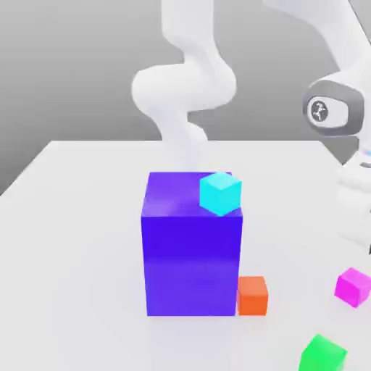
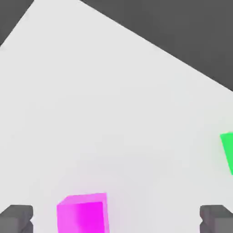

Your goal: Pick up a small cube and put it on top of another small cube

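The small cube (image 1: pixel 353 286) is magenta and sits on the white table near the exterior view's right edge, below the arm's white hand (image 1: pixel 356 188). In the hand view this small cube (image 2: pixel 83 213) lies between my two dark fingertips (image 2: pixel 16 218), closer to one of them than the other. My gripper (image 2: pixel 116 220) is open and above the cube, holding nothing. An orange cube (image 1: pixel 252 296) rests against the foot of a big blue block. A green cube (image 1: pixel 322 353) lies at the front right; the green cube (image 2: pixel 227 152) also appears in the hand view.
The tall blue block (image 1: pixel 191 253) stands mid-table with a cyan cube (image 1: pixel 220 193) on its top corner. The white arm (image 1: pixel 190 87) rises behind it. The table's far edge (image 2: pixel 136 34) borders dark floor.
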You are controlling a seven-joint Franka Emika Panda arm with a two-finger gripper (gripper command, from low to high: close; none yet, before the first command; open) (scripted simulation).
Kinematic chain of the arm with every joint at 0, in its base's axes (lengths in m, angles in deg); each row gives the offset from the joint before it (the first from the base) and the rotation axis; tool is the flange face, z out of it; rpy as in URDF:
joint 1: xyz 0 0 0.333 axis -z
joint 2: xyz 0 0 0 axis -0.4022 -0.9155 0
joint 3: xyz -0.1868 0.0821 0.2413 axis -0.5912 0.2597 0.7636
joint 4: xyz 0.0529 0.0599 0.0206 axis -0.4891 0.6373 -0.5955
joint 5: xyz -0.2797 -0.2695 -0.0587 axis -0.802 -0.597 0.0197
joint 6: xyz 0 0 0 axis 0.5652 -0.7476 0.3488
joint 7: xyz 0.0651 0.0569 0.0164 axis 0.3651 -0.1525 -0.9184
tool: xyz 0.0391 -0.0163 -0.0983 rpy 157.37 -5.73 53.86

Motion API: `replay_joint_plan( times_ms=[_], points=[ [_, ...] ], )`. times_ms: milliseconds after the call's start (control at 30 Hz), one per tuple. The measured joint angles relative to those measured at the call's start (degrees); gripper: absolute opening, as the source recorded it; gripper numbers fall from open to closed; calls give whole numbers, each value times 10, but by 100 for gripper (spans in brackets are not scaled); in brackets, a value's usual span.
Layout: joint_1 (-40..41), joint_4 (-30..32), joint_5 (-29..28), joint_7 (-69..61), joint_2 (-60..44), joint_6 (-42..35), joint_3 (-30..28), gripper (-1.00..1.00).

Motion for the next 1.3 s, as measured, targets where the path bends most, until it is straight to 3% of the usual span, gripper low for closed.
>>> replay_joint_plan(
  times_ms=[200,233,467,667,1300],
  points=[
    [-62,-12,-83,65,-125,82,-52,0],
    [-69,-15,-88,69,-140,95,-60,-100],
    [-69,-15,-90,71,-142,96,-61,-100],
    [-41,1,-34,49,-46,16,-29,-100],
    [-24,-131,66,575,-56,-104,-202,-100]
  ],
)
